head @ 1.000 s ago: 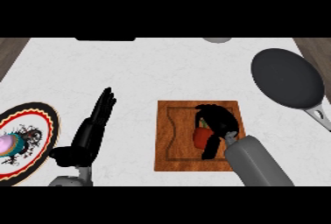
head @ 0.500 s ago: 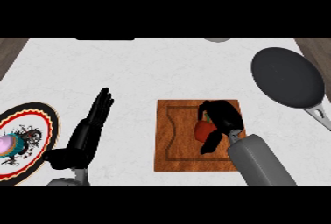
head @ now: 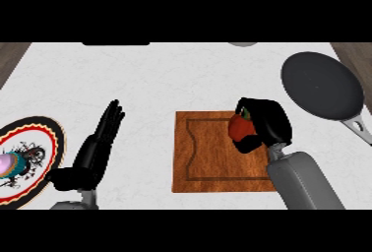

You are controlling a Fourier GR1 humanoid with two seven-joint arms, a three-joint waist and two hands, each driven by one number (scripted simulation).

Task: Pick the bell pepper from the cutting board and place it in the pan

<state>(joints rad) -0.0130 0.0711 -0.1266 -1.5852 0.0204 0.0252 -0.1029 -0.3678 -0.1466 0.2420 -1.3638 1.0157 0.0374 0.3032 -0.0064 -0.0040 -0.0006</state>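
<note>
A red bell pepper with a green stem shows between the fingers of my right hand, which is shut on it over the right edge of the wooden cutting board. Part of the pepper is hidden by the hand. The dark round pan lies at the upper right, its grey handle pointing down-right. My left hand rests open at the left of the board, fingers straight and pointing up.
A patterned plate with a round pastel object on it lies at the left edge. The counter's top is white. A dark slot shows at the top edge, and a grey round thing at the top.
My right hand has moved up and to the right with the pepper, from the board's middle to its upper right edge. The left hand has stayed put.
</note>
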